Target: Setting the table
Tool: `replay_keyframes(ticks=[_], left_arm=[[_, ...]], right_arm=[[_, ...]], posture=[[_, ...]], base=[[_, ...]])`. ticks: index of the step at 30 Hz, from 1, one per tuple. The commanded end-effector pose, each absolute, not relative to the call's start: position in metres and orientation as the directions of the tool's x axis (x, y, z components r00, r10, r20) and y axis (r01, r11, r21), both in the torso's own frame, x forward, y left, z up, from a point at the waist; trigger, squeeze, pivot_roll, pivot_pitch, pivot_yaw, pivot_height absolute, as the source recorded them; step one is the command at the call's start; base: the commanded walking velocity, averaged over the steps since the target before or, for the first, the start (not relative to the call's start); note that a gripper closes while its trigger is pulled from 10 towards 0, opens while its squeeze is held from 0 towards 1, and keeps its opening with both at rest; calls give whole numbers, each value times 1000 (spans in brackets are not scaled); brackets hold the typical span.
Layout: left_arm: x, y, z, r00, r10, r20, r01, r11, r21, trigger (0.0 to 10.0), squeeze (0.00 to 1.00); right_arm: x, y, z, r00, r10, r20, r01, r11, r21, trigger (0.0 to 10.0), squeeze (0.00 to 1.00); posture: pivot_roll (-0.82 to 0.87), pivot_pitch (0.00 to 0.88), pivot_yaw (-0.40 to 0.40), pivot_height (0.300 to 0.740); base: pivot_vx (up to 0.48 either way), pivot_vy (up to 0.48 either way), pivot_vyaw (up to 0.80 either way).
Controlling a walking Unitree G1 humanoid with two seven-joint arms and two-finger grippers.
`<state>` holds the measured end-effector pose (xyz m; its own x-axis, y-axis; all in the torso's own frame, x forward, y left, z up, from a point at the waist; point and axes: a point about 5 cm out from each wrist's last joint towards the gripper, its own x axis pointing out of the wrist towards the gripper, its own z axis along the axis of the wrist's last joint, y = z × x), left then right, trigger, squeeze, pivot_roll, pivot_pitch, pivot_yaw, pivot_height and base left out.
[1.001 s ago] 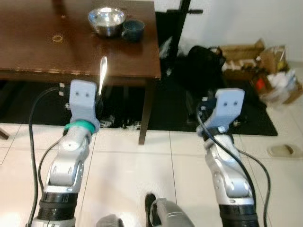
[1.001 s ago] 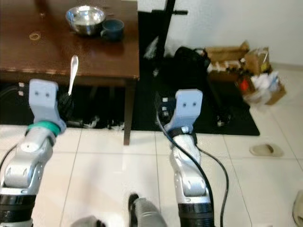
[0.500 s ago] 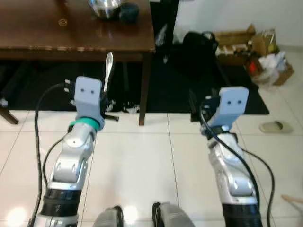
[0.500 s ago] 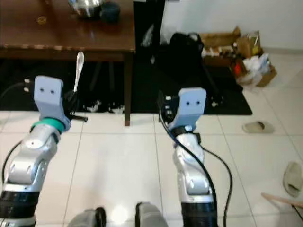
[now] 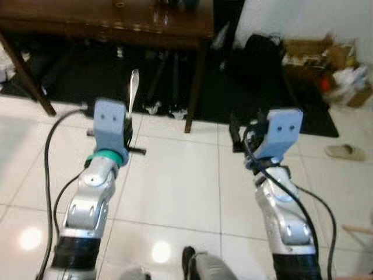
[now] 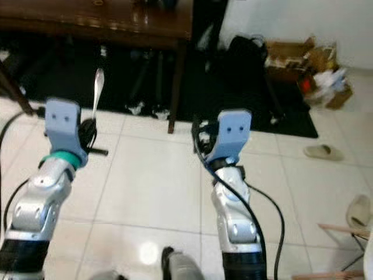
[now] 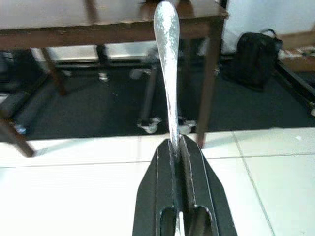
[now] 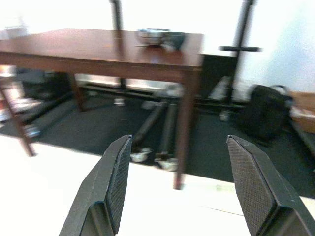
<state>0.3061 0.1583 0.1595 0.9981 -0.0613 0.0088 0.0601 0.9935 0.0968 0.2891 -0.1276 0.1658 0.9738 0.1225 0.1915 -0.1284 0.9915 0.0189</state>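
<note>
My left gripper (image 7: 173, 145) is shut on a silver spoon (image 7: 167, 54), which stands upright with its handle end up; the spoon (image 5: 133, 90) rises above my left wrist (image 5: 109, 125) over the white tile floor. My right gripper (image 8: 179, 187) is open with nothing between its fingers, held at about the same height on the right (image 5: 280, 131). The dark wooden table (image 5: 116, 23) lies ahead at the top of the eye views. On its top, in the right wrist view, stand a steel bowl (image 8: 151, 35) and a dark cup (image 8: 174, 38) near the right corner.
A black rug (image 5: 262, 99) lies under and right of the table. A black bag (image 5: 262, 49) and cardboard boxes with clutter (image 5: 332, 64) sit at the right by the wall. A slipper (image 5: 345, 151) lies on the tiles. Table legs (image 5: 195, 93) and a chair base (image 7: 147, 108) stand ahead.
The camera has drawn back and turned left, so the table has slid toward the top edge and more floor shows. The spoon stays in my left gripper.
</note>
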Motion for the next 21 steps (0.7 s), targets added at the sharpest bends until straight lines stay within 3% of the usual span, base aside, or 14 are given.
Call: replay_keyframes(ticks=[1,5,21], left_arm=[[307,155,159,998,-68,5,68,993,93,10000,0],[306,154,159,997,-71,3,71,993,93,10000,0],[307,158,156,1000,-25,-17,27,993,112,10000,0]], right_arm=[[289,-132,164,977,118,178,-122,993,12,10000,0],[289,-132,164,976,125,179,-128,992,5,10000,0],[287,-127,164,968,173,182,-174,985,-10,10000,0]], posture=[[-38,0,32,740],[-38,0,32,740],[-35,6,31,740]], base=[[0,0,0],[0,0,406],[0,0,793]])
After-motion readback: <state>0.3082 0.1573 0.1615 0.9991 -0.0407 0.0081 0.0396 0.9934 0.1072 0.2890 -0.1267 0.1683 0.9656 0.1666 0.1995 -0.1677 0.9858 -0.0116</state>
